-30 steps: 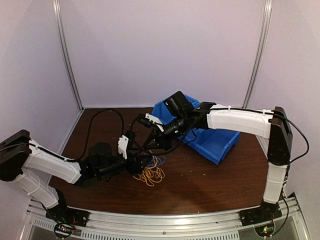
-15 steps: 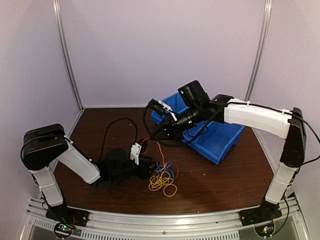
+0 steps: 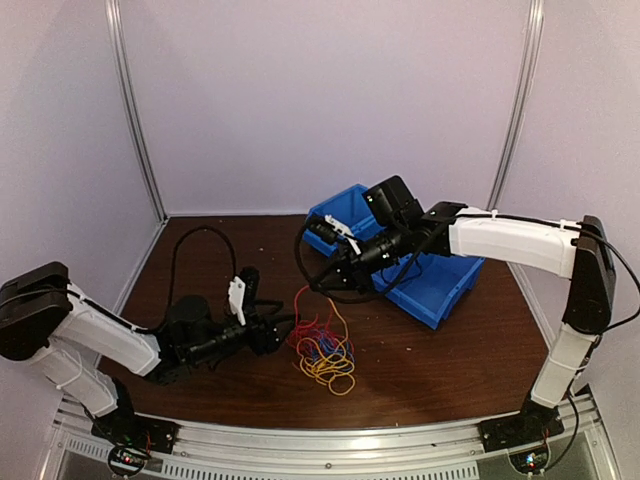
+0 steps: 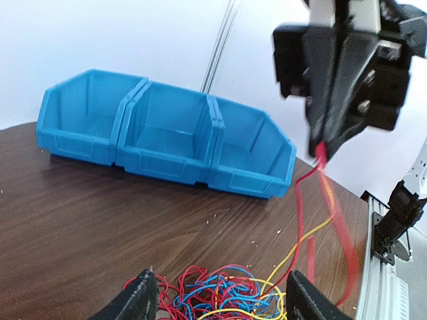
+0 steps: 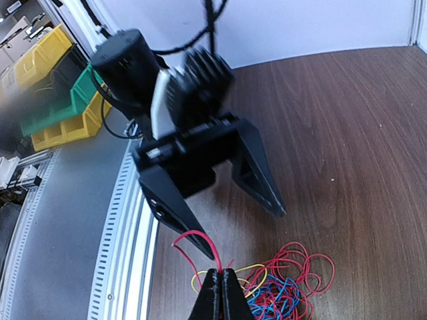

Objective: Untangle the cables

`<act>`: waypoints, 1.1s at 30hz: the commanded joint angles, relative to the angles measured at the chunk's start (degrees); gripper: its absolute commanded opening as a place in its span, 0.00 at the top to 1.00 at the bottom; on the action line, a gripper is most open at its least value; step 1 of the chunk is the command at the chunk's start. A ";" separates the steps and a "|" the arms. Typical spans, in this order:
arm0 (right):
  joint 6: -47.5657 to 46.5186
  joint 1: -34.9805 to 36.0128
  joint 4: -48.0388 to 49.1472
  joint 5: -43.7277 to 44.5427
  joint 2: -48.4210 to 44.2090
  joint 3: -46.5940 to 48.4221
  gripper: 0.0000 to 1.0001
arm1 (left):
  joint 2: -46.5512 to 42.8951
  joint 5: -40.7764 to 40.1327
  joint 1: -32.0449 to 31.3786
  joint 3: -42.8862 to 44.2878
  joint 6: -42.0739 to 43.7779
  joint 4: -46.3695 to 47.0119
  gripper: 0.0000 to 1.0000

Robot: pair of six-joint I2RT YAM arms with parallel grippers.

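cables [image 3: 322,348] heaped before splayed left gripper [image 4: 220,280] | right gripper [image 5: 219,280] pinches red strand [image 5: 193,237]

Lower part of the cables [image 4: 220,293] beyond both wrist views' bottom edges

Pale lilac walls [image 3: 330,100] enclose a dark brown wooden desk [image 3: 430,370]. Slim metal posts [image 3: 138,110] stand at its far corners; a ribbed aluminium rail [image 3: 330,440] lines its near edge.

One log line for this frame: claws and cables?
left claw: open, raised beside cable pile | right claw: shut on red cable, held above pile | pile: tangled, on table
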 commanded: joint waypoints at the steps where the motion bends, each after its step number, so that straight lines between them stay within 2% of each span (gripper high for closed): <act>1: -0.78 -0.73 3.38 3.94 -0.90 -1.60 1.00 | -6.23 3.54 0.30 -0.25 5.25 -0.88 0.32; 5: -0.94 -0.83 3.71 4.74 -0.16 -2.13 1.00 | -8.26 10.73 0.36 2.40 8.54 -5.74 0.26; 7: -1.06 -0.83 3.73 4.71 0.32 -2.35 1.00 | -8.03 14.37 0.33 5.43 9.25 -11.12 0.25; 11: -1.24 -0.84 3.70 4.52 0.57 -2.66 1.00 | -5.76 11.03 0.37 12.11 8.09 -21.73 0.29; 17: -1.56 -0.85 3.77 4.73 0.34 -3.25 1.00 | -3.83 9.18 0.37 14.28 7.51 -22.18 0.59; 22: -1.20 -0.83 5.33 4.94 0.10 -5.48 1.00 | -4.48 8.29 0.46 15.85 7.50 -25.77 0.97; 24: -1.12 -0.85 5.89 5.11 0.16 -6.09 1.00 | -5.76 7.26 0.50 15.85 7.56 -27.75 1.00; 26: -0.77 -0.83 7.06 5.35 0.55 -7.26 0.90 | -7.76 6.10 0.55 15.14 7.45 -29.04 1.00; 30: -0.85 -0.04 8.91 5.76 2.53 -9.30 0.50 | -12.79 4.59 0.55 14.03 6.86 -31.40 1.00; 31: -1.04 0.31 9.17 6.69 3.03 -9.55 0.43 | -13.76 4.26 0.55 14.02 6.82 -32.15 1.00; 33: -1.49 1.01 9.94 7.45 3.72 -10.24 0.37 | -15.60 3.28 0.61 14.02 6.90 -33.36 1.00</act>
